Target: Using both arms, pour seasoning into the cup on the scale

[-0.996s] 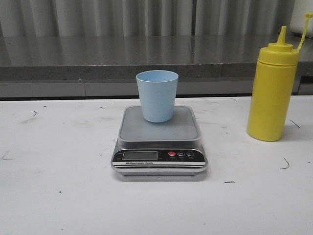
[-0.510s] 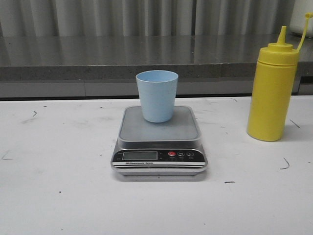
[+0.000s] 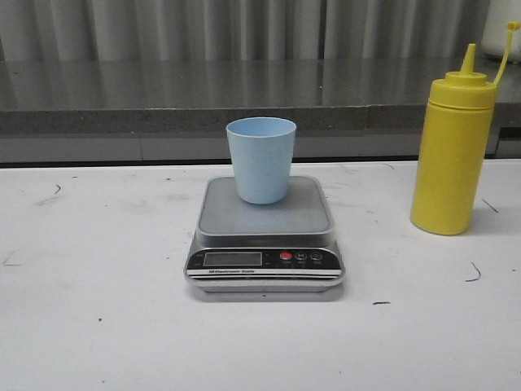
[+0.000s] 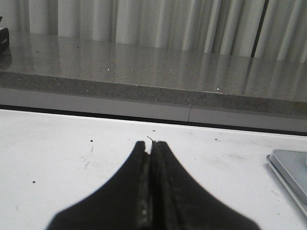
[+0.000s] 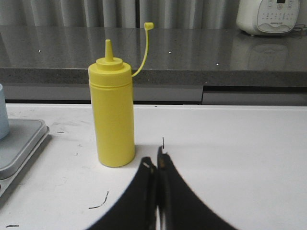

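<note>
My 2 claws, left and right, are both clenched on nothing above the table, while the cup stands upright on the scale at its 12 o'clock edge, and the bottle stands at the scale's 3 o'clock, well apart.

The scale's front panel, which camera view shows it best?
The front view: the scale shows whole, display and buttons facing the camera. The left wrist view catches only a platform corner; the right wrist view only an edge.
</note>
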`<state>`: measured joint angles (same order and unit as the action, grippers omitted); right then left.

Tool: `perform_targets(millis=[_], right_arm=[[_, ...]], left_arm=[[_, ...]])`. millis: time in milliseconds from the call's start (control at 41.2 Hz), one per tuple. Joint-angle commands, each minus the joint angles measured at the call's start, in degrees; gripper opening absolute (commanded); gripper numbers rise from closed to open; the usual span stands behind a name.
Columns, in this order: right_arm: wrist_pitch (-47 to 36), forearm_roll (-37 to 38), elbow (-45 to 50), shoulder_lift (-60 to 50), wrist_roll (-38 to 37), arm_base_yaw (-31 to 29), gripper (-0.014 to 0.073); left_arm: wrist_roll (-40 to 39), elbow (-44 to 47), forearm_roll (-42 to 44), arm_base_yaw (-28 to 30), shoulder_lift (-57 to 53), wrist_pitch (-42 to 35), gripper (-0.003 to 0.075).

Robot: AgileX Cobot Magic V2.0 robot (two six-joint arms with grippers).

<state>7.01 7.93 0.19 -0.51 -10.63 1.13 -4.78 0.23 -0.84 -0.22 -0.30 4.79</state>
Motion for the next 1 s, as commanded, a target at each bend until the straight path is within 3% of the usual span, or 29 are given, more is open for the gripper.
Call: perform_targets(millis=[0, 462, 656, 972], right_arm=[[-8.74, -0.05, 0.72, -1.08, 0.5, -0.57, -0.0069], [-8.13, -0.09, 1.04, -1.08, 0.66, -0.42, -0.0069], [-7.01, -7.45, 1.04, -1.08, 9.85, -0.15, -0.0069], [-7.49, -10.18, 1.04, -1.08, 10.16, -0.15, -0.0069]], left_arm=[[-0.27, 1.41, -0.03, -0.39, -0.9, -4.79, -0.002], [-0.27, 1.41, -0.03, -0.39, -0.9, -4.79, -0.002], [-0.27, 1.41, -0.03, -0.39, -0.9, -4.79, -0.002], [-0.27, 1.41, -0.03, -0.39, -0.9, -4.79, -0.002]])
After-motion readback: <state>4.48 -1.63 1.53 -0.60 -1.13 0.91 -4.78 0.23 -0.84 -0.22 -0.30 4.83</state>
